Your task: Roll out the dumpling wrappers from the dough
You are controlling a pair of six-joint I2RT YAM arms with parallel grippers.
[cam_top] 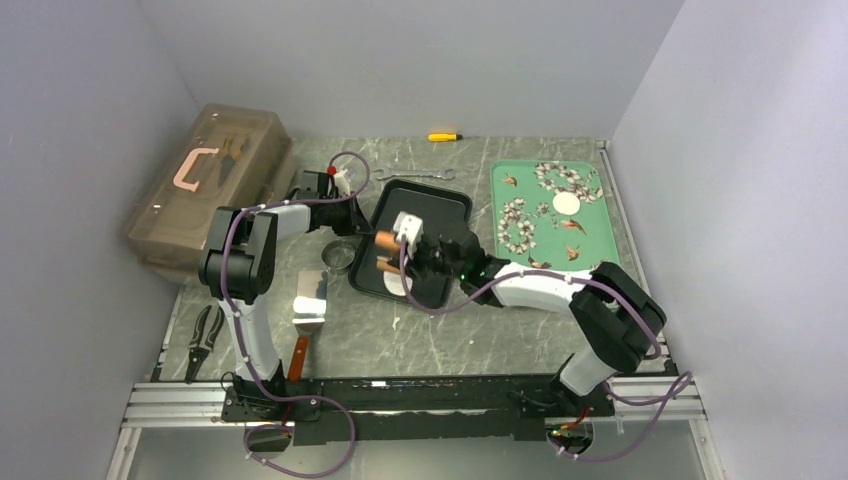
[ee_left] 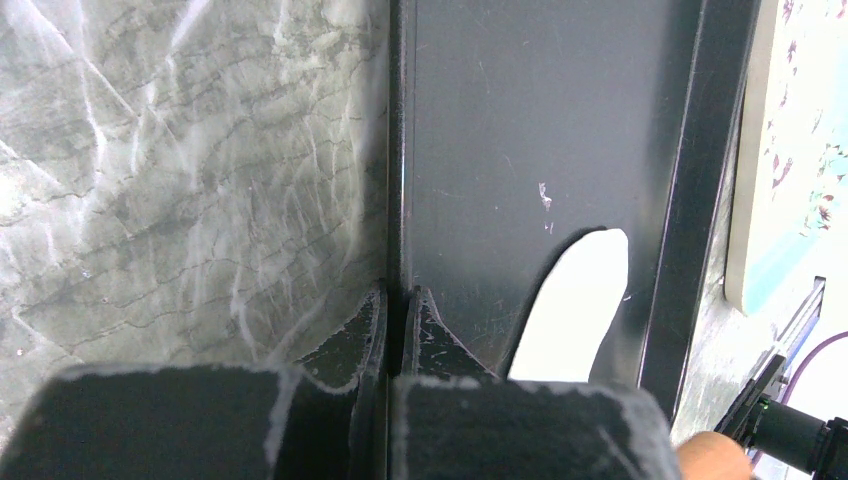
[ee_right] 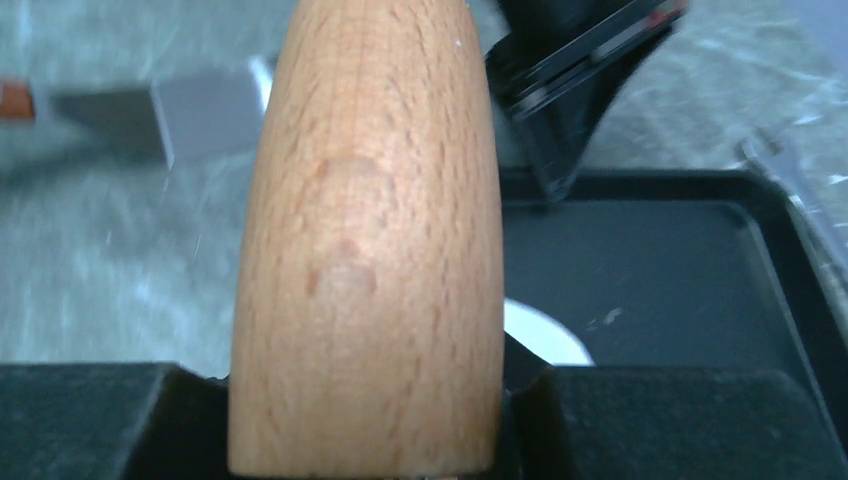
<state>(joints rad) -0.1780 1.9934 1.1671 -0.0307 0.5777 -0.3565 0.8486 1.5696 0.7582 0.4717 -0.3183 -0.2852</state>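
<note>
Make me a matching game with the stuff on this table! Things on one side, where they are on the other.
Things:
1 roller
2 black tray
3 wrapper
4 toolbox

Places:
A on the green tray
B far left corner
C held in the right tool
D rim pinched by the left tool

Pairs: 1-C, 2-D, 3-A, 4-B

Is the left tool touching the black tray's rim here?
Touching. The left wrist view shows the left tool shut on the black tray, its two fingers pressed against either side of the rim.
</note>
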